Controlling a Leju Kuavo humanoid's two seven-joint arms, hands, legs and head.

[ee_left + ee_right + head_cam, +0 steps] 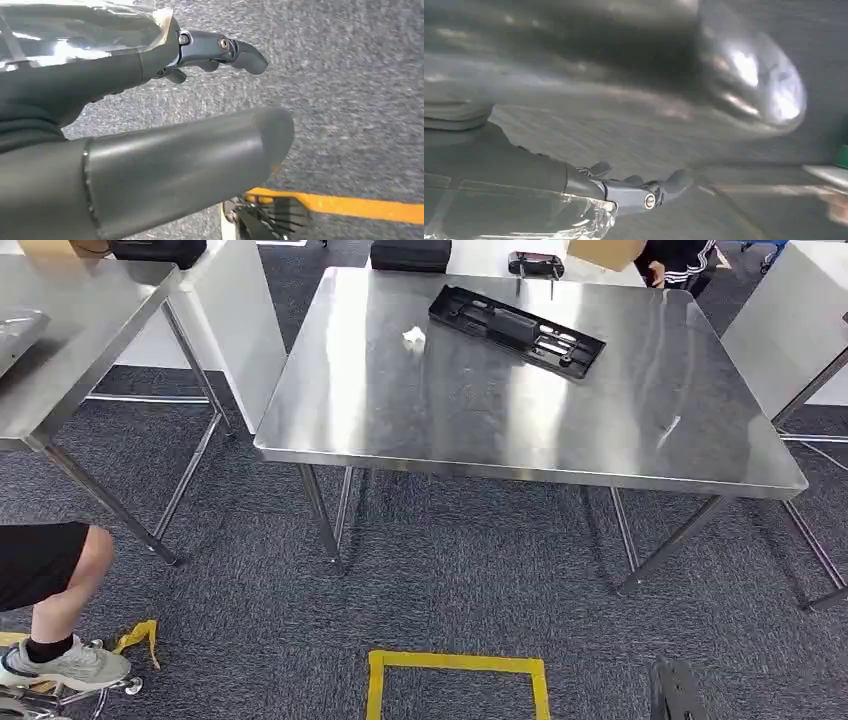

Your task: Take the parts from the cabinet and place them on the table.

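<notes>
A long black plastic part (516,330) lies flat near the far side of the steel table (520,455), with a small white scrap (414,336) to its left. My left hand (165,100) hangs over the grey carpet, its thumb and dark fingers (235,52) apart with nothing between them. A clear film (75,27) lies along its back. My right hand (624,125) also hangs low, with its fingers (649,192) stretched out and holding nothing. That picture is blurred. The cabinet is out of sight.
A second steel table (70,330) stands at the left. A person's leg and white shoe (60,660) are at the lower left, and another person (680,260) is behind the table. A yellow tape square (455,665) marks the carpet. A black case (410,254) sits beyond the table.
</notes>
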